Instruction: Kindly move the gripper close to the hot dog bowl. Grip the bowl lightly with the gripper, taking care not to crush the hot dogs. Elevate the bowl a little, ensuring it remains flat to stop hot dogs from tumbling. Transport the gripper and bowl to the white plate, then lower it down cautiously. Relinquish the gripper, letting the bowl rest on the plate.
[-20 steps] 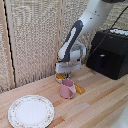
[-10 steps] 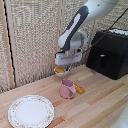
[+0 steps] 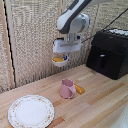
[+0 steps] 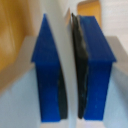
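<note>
Lifted: gripper (image 3: 61, 55) apparently clamped on the hot dog bowl (image 3: 59, 59), high above the worktop (image 3: 100, 95); carrying to the white plate (image 3: 31, 111), lowering and release left

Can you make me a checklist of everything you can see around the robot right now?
Surface: wooden table.
Job's things: hot dog bowl lifted in the air under the gripper; white plate bare, on the table at the exterior view's left.
Clutter: pink mug; loose orange piece beside it; black appliance.
Gripper: blue fingers nearly together, holding the bowl's rim.
Cables: one black cable behind the arm.
Surroundings: woven wall panel.
</note>
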